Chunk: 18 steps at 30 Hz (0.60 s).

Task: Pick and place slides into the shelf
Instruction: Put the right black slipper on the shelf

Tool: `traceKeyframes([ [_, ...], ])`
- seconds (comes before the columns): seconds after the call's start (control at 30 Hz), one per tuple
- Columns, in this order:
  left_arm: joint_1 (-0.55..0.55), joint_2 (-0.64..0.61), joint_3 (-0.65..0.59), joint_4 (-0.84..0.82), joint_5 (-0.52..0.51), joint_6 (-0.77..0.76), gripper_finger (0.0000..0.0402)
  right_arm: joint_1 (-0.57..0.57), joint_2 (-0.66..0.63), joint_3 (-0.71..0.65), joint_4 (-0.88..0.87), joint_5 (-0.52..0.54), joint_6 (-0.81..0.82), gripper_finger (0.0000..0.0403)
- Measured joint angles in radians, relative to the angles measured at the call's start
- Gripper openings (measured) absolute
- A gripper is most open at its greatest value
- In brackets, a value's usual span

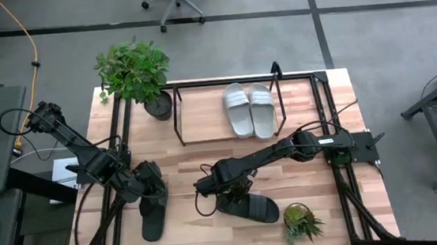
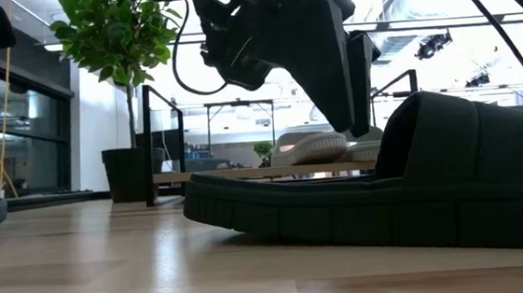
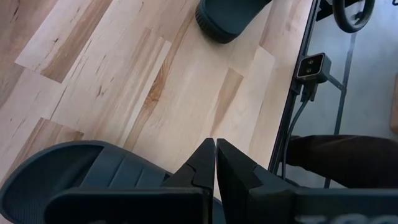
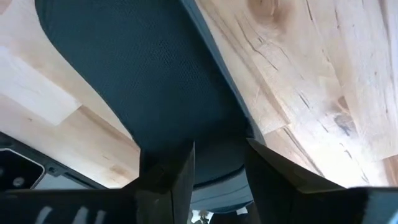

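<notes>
Free shelf point(image 1: 203, 124) board left of grey slides point(image 1: 249, 109).

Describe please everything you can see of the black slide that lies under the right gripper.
The black slide is a dark, rubber-looking open-toe sandal with a wide ribbed strap and a grooved sole edge. It lies flat, sole down, on the wooden table, near its front edge and beside a small potted plant. The right gripper stands open just over its heel end; whether the fingers touch it cannot be told.
</notes>
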Motion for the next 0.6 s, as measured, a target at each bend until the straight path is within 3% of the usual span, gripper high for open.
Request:
traceKeyframes([
  [0.37, 0.0, 0.0, 0.0, 0.0, 0.0, -0.001, 0.0005, -0.016, -0.001, -0.017, 0.005, 0.064, -0.037, 0.011],
  [0.6, 0.0, 0.0, 0.0, 0.0, 0.0, -0.002, 0.0005, -0.001, -0.004, -0.178, -0.002, -0.035, -0.062, 0.011],
])
